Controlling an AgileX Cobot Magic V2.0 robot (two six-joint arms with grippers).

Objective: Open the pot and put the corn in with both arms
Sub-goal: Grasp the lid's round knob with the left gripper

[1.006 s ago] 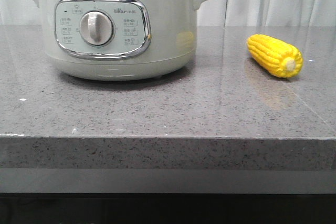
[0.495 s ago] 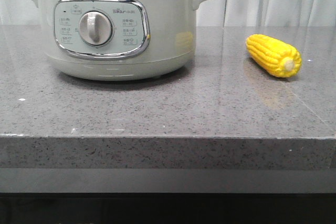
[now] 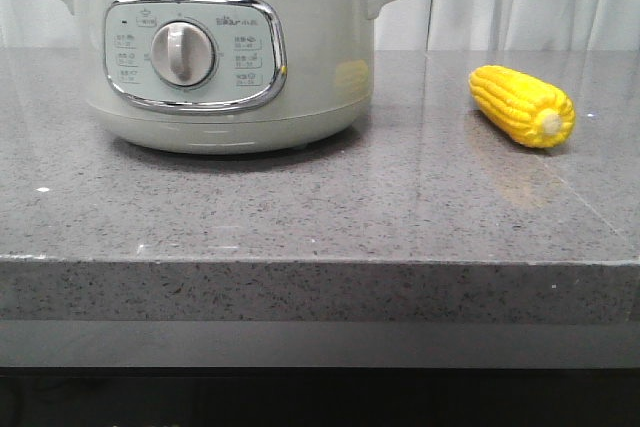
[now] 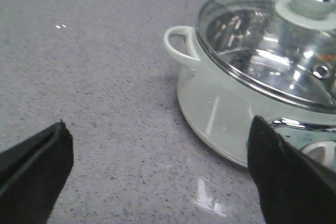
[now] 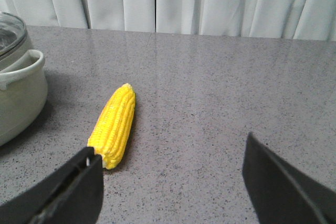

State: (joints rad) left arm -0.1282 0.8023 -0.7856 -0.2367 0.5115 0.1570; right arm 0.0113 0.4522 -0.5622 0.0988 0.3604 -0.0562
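Both right fingers (image 5: 58,192) flank empty counter just short of corn (image 5: 114,124).

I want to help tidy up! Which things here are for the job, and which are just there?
For the job:
pot
lid, on the pot
corn
left pincer, open
right pincer, open

Just there:
counter
curtain

Left gripper (image 4: 157,174): fingers spread wide, nothing between them. Right gripper (image 5: 170,182): fingers likewise spread wide, empty. Neither arm visible in front view.
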